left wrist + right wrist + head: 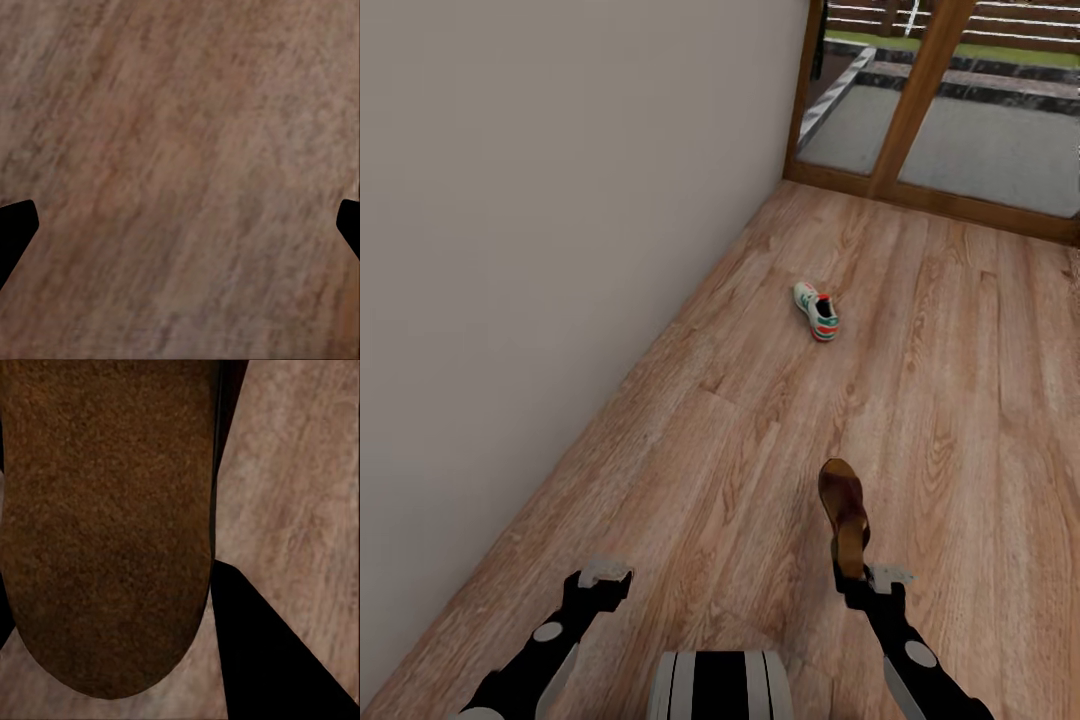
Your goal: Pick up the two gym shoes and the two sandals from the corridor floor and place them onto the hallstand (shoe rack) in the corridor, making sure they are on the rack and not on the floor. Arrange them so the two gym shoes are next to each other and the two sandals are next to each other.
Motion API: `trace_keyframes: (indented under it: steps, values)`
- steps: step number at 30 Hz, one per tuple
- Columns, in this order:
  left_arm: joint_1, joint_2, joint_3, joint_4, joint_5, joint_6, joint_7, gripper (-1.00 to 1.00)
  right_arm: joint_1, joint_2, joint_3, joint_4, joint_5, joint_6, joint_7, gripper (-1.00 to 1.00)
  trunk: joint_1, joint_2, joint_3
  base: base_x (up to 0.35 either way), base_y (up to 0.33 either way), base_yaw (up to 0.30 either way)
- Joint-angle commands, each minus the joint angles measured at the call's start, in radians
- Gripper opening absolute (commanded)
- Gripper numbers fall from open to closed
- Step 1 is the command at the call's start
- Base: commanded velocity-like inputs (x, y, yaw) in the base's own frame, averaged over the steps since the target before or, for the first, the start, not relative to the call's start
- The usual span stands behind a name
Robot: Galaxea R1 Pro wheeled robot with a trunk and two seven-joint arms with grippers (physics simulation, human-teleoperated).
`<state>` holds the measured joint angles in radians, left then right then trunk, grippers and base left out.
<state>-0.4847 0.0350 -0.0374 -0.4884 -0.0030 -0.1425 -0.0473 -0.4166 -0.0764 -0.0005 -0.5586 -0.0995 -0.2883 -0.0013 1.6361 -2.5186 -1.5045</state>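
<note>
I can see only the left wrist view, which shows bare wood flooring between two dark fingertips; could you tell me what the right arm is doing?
Observer: The right gripper is shut on a flat brown leather-look sandal, carried above the light-brown plank floor.
Operator: Thank you. Are any shoes left on the floor?
Observer: Yes, one white sneaker with green stripes lies ahead, towards the wooden-framed glass door.
Operator: And how does my left gripper look from the head view?
Observer: The left gripper hangs open, holding nothing, near the plain beige wall.
</note>
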Motion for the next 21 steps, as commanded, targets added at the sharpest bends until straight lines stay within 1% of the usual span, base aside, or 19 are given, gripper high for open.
trace_keyframes:
  steps: [1,2,4,7,8,12,15,19,20,21]
  values:
    - [0.005,0.003,-0.004,0.001,0.000,-0.007,0.001,1.00,0.000,-0.002,0.003,0.001,-0.013,-0.022,0.000,-1.00,-0.001,0.000,0.004,0.000,0.000,0.000]
    - [0.017,0.009,-0.004,0.002,0.000,-0.013,0.005,1.00,0.001,-0.011,0.003,0.000,-0.013,-0.063,0.001,-1.00,-0.001,0.000,0.007,0.000,0.000,0.000]
    - [0.030,0.015,-0.003,0.008,0.002,-0.018,0.017,1.00,0.001,-0.019,0.003,0.000,-0.014,-0.085,0.002,-1.00,-0.002,0.001,0.015,0.000,0.000,0.000]
    - [0.038,0.018,-0.003,0.018,0.010,-0.024,0.033,1.00,0.001,-0.029,0.003,0.000,-0.013,-0.100,0.002,-1.00,-0.003,0.002,0.027,0.000,0.000,0.000]
    - [0.042,0.019,-0.003,0.025,0.019,-0.030,0.042,1.00,0.002,-0.032,0.003,0.001,-0.013,-0.101,0.002,-1.00,-0.004,0.002,0.031,0.000,0.000,0.000]
    - [0.047,0.019,-0.005,0.062,0.040,-0.065,0.054,1.00,0.002,-0.048,0.004,0.016,-0.012,-0.107,0.000,-1.00,-0.005,0.003,0.046,0.000,0.000,0.000]
    - [0.048,0.017,-0.005,0.105,0.046,-0.113,0.057,1.00,0.003,-0.056,0.003,0.064,-0.014,-0.111,-0.001,-1.00,-0.007,0.003,0.060,0.000,0.000,-0.039]
    - [0.049,0.012,-0.005,0.155,0.049,-0.166,0.058,1.00,0.004,-0.058,0.002,0.146,-0.017,-0.118,-0.003,-1.00,-0.009,0.004,0.081,0.000,0.000,-0.086]
    - [0.049,0.011,-0.005,0.175,0.049,-0.190,0.058,1.00,0.004,-0.058,0.002,0.171,-0.018,-0.125,-0.004,-1.00,-0.009,0.005,0.086,0.000,0.000,-0.097]
    - [0.049,0.010,-0.005,0.183,0.049,-0.201,0.058,1.00,0.004,-0.058,0.002,0.181,-0.019,-0.129,-0.004,-1.00,-0.010,0.005,0.091,0.000,0.000,-0.097]
